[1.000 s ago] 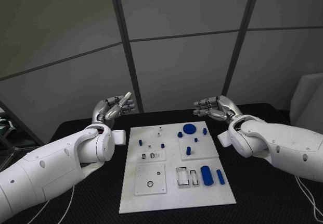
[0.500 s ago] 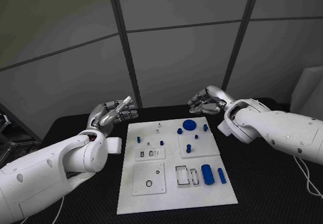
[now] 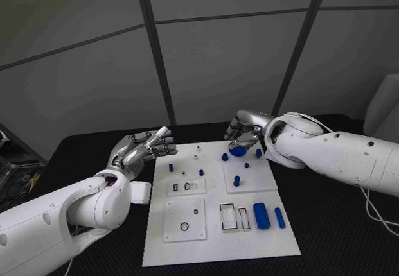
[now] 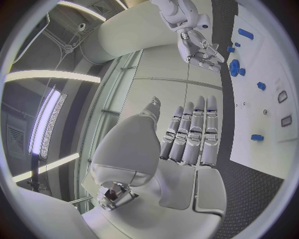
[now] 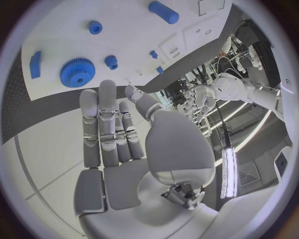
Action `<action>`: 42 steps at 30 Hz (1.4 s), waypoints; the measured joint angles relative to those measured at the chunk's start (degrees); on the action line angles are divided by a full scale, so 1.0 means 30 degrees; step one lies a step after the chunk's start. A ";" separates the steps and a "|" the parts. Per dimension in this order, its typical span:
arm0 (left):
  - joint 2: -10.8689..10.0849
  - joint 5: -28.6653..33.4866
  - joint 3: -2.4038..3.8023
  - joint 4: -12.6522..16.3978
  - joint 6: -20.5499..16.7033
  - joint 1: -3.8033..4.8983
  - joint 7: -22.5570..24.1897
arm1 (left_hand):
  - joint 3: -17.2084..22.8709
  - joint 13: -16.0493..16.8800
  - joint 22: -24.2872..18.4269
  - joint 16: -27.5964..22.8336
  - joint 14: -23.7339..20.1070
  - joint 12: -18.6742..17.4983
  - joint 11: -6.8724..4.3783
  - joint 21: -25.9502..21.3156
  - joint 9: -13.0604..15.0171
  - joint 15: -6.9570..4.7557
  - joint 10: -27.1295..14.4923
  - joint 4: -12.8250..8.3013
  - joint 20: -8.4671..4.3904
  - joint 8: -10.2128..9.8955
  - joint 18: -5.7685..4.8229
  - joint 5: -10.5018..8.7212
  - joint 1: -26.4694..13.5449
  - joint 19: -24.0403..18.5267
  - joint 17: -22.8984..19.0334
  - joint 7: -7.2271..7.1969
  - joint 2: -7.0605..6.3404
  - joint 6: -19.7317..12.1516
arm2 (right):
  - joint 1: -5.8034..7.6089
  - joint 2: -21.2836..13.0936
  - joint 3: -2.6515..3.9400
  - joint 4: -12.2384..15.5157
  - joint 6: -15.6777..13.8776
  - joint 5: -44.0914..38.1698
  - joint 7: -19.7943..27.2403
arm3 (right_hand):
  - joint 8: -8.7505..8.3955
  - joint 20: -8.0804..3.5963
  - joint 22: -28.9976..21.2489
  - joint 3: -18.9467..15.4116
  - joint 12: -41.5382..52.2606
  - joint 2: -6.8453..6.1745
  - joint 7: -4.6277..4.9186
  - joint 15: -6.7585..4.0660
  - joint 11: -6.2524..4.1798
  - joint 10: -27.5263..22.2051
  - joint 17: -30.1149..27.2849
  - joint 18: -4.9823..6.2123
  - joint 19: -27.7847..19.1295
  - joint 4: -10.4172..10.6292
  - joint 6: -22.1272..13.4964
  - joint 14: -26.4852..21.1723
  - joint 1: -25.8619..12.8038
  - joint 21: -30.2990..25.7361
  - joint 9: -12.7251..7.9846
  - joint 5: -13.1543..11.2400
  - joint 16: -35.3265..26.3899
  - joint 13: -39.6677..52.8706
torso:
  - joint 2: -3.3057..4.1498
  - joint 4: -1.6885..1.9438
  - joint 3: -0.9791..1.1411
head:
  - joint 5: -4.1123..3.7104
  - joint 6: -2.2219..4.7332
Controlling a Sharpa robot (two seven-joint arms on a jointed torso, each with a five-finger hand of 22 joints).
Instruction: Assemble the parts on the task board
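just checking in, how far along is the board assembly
Barely started, it seems. Blue parts, like the large gear and the long cylinder, still lie loose on the task board. The right robot hand hovers above the gear, holding nothing. The left robot hand is empty too. Nearly everything is left.

No text, label, brand, number or sign can be read anywhere: the white task board [image 3: 222, 239], its blue parts [image 3: 261, 214] and the robot's arms carry no legible markings in any view.
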 measured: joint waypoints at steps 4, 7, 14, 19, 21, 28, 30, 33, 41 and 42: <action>0.0006 -0.0014 0.0000 0.0105 0.0098 0.0000 -0.0027 | -0.0029 0.0000 -0.0036 -0.0142 -0.0001 -0.0114 0.0001 0.0000 -0.0030 0.0000 -0.0001 -0.0029 -0.0037 -0.0087 0.0000 0.0000 0.0000 0.0038 0.0000 0.0000 0.0000 0.0000 | 0.0019 0.0085 -0.0003 0.0067 0.0395 -0.0708 -0.0323 | 0.0000 0.0064 0.2394 0.0183 -0.0001 0.0002 0.0000 0.0000 0.0029 -0.0163 0.2339 -0.0277 0.1147 0.0021 0.0000 0.0000 -0.0002 0.1589 0.0001 0.0105 0.2641 0.0030 | 0.0178 0.0026 -0.0004 | -0.0007 0.0040; 0.0037 -0.0024 0.0002 0.0113 0.0171 0.0000 -0.0048 | -0.0052 0.0001 -0.0036 -0.0142 -0.0001 -0.0147 0.0000 0.0000 -0.0030 0.0001 -0.0001 -0.0052 -0.0069 -0.0087 0.0001 0.0000 0.0000 0.0068 -0.0001 0.0000 0.0000 0.0000 | 0.0038 0.0177 -0.0003 0.0121 0.0683 -0.1179 -0.0546 | 0.0000 0.0118 0.4116 0.0287 0.0000 0.0077 0.0128 0.0000 0.0057 -0.0342 0.4305 -0.0576 0.1914 0.0018 -0.0130 -0.0001 -0.0077 0.2703 0.0001 0.0212 0.4782 0.0029 | 0.0287 0.0060 -0.0005 | -0.0044 0.0075; 0.0084 -0.0037 0.0006 0.0205 0.0295 0.0005 -0.0111 | -0.0243 0.0002 -0.0081 -0.0316 -0.0003 -0.0333 0.0032 -0.0001 -0.0092 0.0002 0.0029 -0.0020 0.0000 -0.0226 0.0002 0.0000 -0.0187 0.0136 -0.0002 -0.0070 -0.0024 0.0069 | 0.0053 0.0435 -0.0003 0.0094 0.1414 -0.1916 -0.0975 | 0.0000 0.0306 0.6360 0.0204 0.0000 0.0077 0.0248 0.0070 0.0200 -0.0949 0.6951 -0.0871 0.2823 0.0100 -0.0376 0.0069 -0.0076 0.4063 0.0002 -0.0404 0.7628 0.0031 | 0.0421 0.0143 -0.0018 | -0.0004 0.0187; 0.0091 -0.0044 0.0010 0.0272 0.0344 0.0011 -0.0149 | -0.0349 0.0002 -0.0087 -0.0365 -0.0003 -0.0425 0.0064 -0.0001 -0.0107 0.0003 0.0061 -0.0020 0.0000 -0.0300 0.0002 0.0000 -0.0335 0.0135 -0.0002 -0.0069 -0.0027 0.0069 | 0.0056 0.0641 -0.0003 -0.0045 0.1795 -0.2301 -0.1193 | 0.0001 0.0364 0.7022 0.0095 0.0000 0.0076 0.0315 0.0141 0.0267 -0.1016 0.7812 -0.0871 0.3017 0.0094 -0.0443 -0.0002 -0.0075 0.4422 0.0002 -0.0405 0.8605 0.0069 | 0.0461 0.0223 -0.0020 | 0.0002 0.0194; 0.0081 -0.0046 0.0010 0.0285 0.0358 0.0011 -0.0162 | -0.0349 0.0002 -0.0087 -0.0364 -0.0003 -0.0425 0.0064 -0.0001 -0.0108 0.0003 0.0061 -0.0020 0.0000 -0.0300 0.0003 0.0000 -0.0335 0.0135 -0.0002 -0.0069 -0.0027 0.0068 | 0.0060 0.0721 -0.0002 -0.0089 0.1905 -0.2438 -0.1258 | 0.0001 0.0309 0.7192 0.0095 0.0000 0.0076 0.0315 0.0141 0.0267 -0.1016 0.8021 -0.1043 0.3085 0.0095 -0.0443 -0.0002 -0.0075 0.4506 0.0003 -0.0405 0.8836 0.0068 | 0.0489 0.0233 -0.0020 | 0.0007 0.0203; 0.0077 -0.0051 0.0010 0.0338 0.0406 0.0011 -0.0191 | -0.0348 0.0002 -0.0104 -0.0364 -0.0010 -0.0425 0.0065 -0.0002 -0.0107 0.0009 0.0061 -0.0020 0.0000 -0.0298 0.0003 0.0000 -0.0334 0.0135 -0.0003 -0.0068 -0.0027 0.0067 | 0.0060 0.0919 -0.0002 -0.0325 0.2201 -0.2733 -0.1387 | 0.0000 0.0375 0.7686 0.0046 0.0001 0.0154 0.0254 0.0210 0.0267 -0.1015 0.8522 -0.1170 0.3285 0.0145 -0.0503 0.0067 -0.0153 0.4777 0.0003 -0.0404 0.9367 0.0107 | 0.0553 0.0211 -0.0009 | 0.0071 0.0187; 0.0077 -0.0053 0.0010 0.0359 0.0418 0.0011 -0.0199 | -0.0349 0.0002 -0.0104 -0.0365 -0.0011 -0.0425 0.0064 -0.0002 -0.0107 0.0011 0.0061 -0.0020 0.0000 -0.0298 0.0003 0.0000 -0.0333 0.0135 -0.0003 -0.0068 -0.0027 0.0067 | 0.0060 0.0981 -0.0002 -0.0422 0.2294 -0.2791 -0.1407 | 0.0001 0.0315 0.7820 0.0046 0.0001 0.0167 0.0254 0.0209 0.0268 -0.1015 0.8637 -0.1167 0.3361 0.0145 -0.0503 0.0067 -0.0138 0.4924 0.0004 -0.0404 0.9530 0.0106 | 0.0580 0.0201 0.0002 | 0.0071 0.0174; 0.0080 -0.0056 0.0010 0.0389 0.0436 0.0011 -0.0210 | -0.0349 0.0003 -0.0104 -0.0364 -0.0012 -0.0425 0.0065 -0.0002 -0.0106 0.0011 0.0060 -0.0020 0.0000 -0.0297 0.0003 0.0000 -0.0333 0.0135 -0.0004 -0.0068 -0.0027 0.0068 | 0.0060 0.1085 -0.0003 -0.0580 0.2432 -0.2854 -0.1428 | 0.0001 0.0374 0.7913 0.0046 0.0000 0.0294 0.0253 0.0209 0.0261 -0.1008 0.8722 -0.1168 0.3421 0.0145 -0.0504 0.0067 -0.0073 0.4926 0.0004 -0.0404 0.9657 0.0121 | 0.0602 0.0196 0.0015 | 0.0049 0.0148; 0.0088 -0.0062 0.0010 0.0444 0.0489 0.0011 -0.0239 | -0.0348 0.0003 -0.0102 -0.0364 -0.0012 -0.0425 0.0065 -0.0002 -0.0122 0.0012 0.0060 -0.0020 0.0000 -0.0297 0.0004 0.0000 -0.0332 0.0134 -0.0004 -0.0067 -0.0027 0.0067 | 0.0059 0.1279 -0.0010 -0.0945 0.2780 -0.2941 -0.1454 | 0.0001 0.0371 0.8294 0.0108 0.0001 0.0460 0.0254 0.0208 0.0167 -0.0768 0.8938 -0.1165 0.3557 0.0207 -0.0503 0.0067 -0.0095 0.5144 0.0004 -0.0295 0.9944 0.0126 | 0.0646 0.0201 0.0037 | -0.0002 0.0088; 0.0088 -0.0063 0.0010 0.0445 0.0493 0.0011 -0.0242 | -0.0348 0.0003 -0.0102 -0.0365 -0.0012 -0.0425 0.0065 -0.0002 -0.0122 0.0011 0.0060 -0.0020 0.0000 -0.0296 0.0003 0.0000 -0.0332 0.0134 -0.0004 -0.0067 -0.0027 0.0066 | 0.0059 0.1300 -0.0011 -0.0982 0.2814 -0.2949 -0.1454 | 0.0001 0.0371 0.8297 0.0108 0.0001 0.0459 0.0253 0.0208 0.0168 -0.0768 0.8938 -0.1167 0.3557 0.0207 -0.0503 0.0067 -0.0095 0.5144 0.0005 -0.0295 0.9944 0.0126 | 0.0650 0.0201 0.0038 | -0.0002 0.0081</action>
